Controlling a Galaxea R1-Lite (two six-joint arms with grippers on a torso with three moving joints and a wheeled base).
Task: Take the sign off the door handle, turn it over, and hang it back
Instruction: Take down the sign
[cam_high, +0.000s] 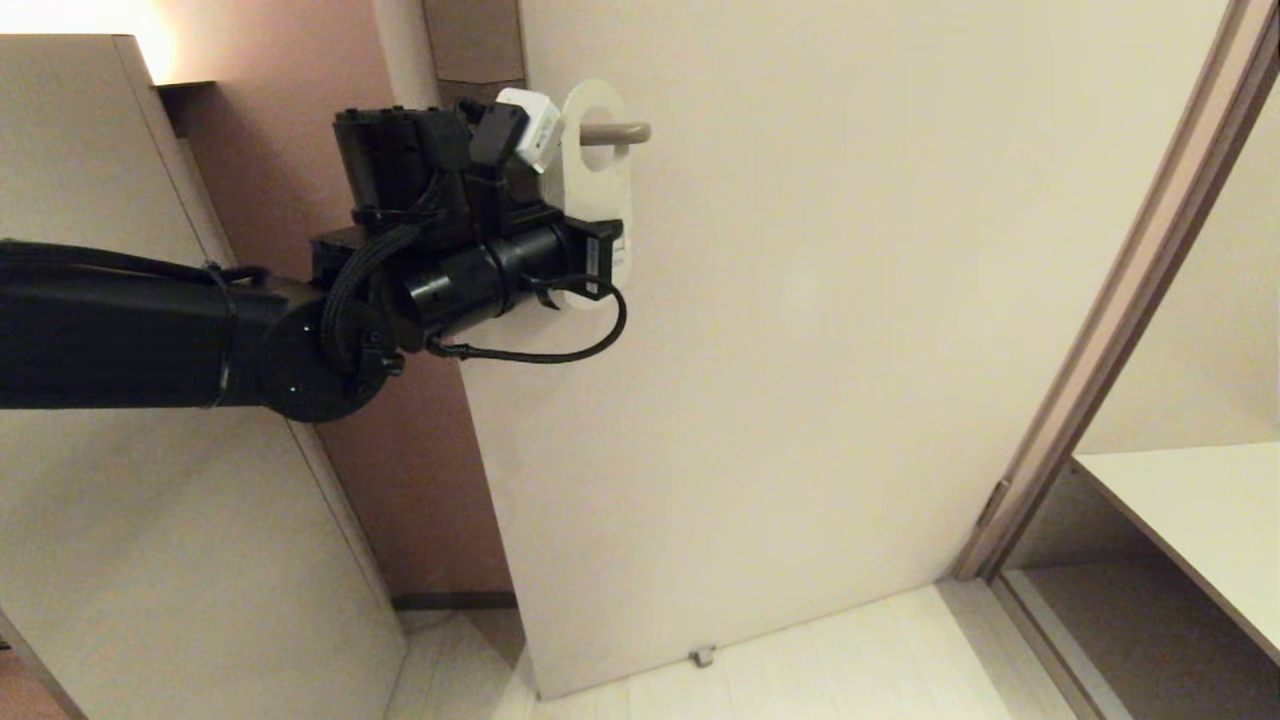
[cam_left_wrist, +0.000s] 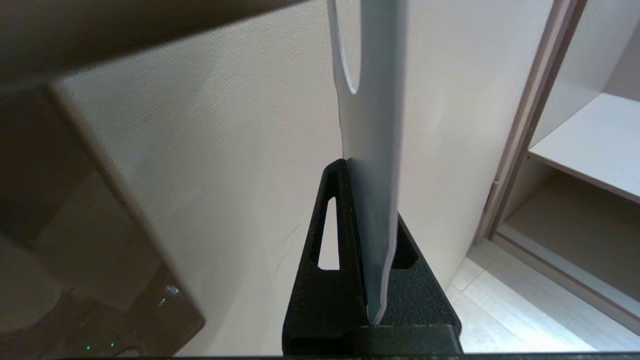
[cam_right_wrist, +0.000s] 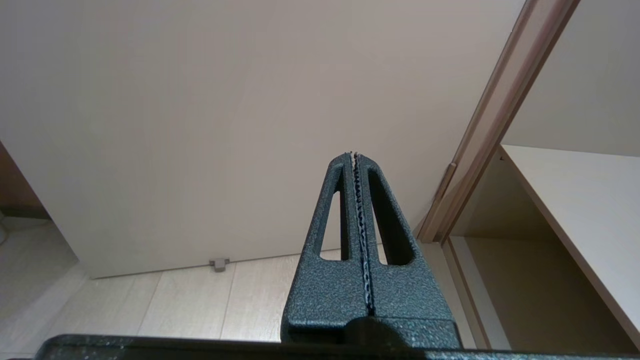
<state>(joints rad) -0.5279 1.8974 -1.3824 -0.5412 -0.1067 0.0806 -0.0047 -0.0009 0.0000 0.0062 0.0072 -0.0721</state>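
My left gripper (cam_high: 600, 262) pinches the sign's (cam_high: 590, 190) lower edge — oval hole ringing the door handle (cam_high: 618, 132) — for lifting off; right gripper (cam_right_wrist: 356, 156) parked, closed empty.

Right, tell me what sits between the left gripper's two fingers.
The lower end of the sign, pinched edge-on between the left gripper's fingers; the left wrist view shows it. In the head view the door handle passes through its hole.
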